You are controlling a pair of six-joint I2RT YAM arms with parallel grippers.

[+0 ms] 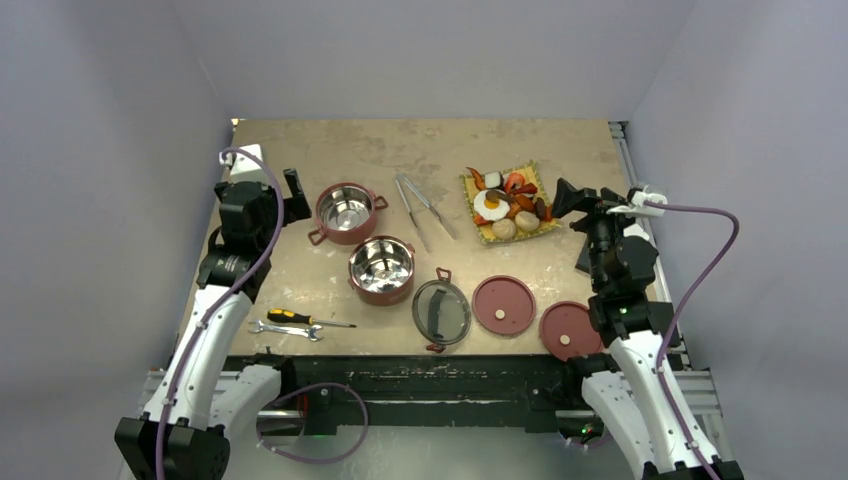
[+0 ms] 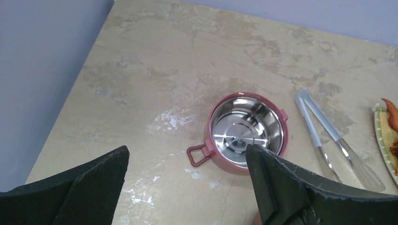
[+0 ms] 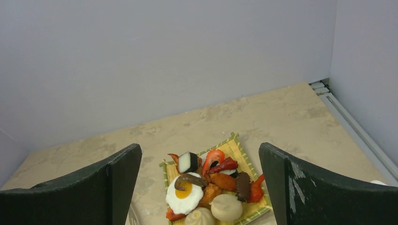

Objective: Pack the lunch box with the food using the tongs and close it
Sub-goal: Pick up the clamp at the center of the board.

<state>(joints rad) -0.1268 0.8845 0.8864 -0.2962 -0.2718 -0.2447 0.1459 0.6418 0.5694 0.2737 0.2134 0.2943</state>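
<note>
The lunch box lies in parts. One dusty-red bowl [image 1: 347, 212] [image 2: 244, 133] stands empty with its steel inside showing, and a second empty bowl [image 1: 382, 268] stands nearer. Two flat red lids [image 1: 503, 305] [image 1: 570, 330] and the dark handled top lid [image 1: 441, 313] lie at the front. The silver tongs [image 1: 423, 207] [image 2: 324, 136] lie flat between the far bowl and the food [image 1: 510, 203] [image 3: 211, 187], which is piled on a yellow woven mat [image 1: 527, 174] [image 3: 234, 146]. My left gripper [image 1: 294, 197] [image 2: 187, 149] hangs open left of the far bowl. My right gripper [image 1: 565, 200] [image 3: 200, 147] hangs open right of the food. Both are empty.
A black-and-orange screwdriver [image 1: 305, 319] and a small silver wrench [image 1: 285, 329] lie at the front left. Grey walls close in the table on the left, back and right. A metal rail [image 3: 347, 117] runs along the right edge.
</note>
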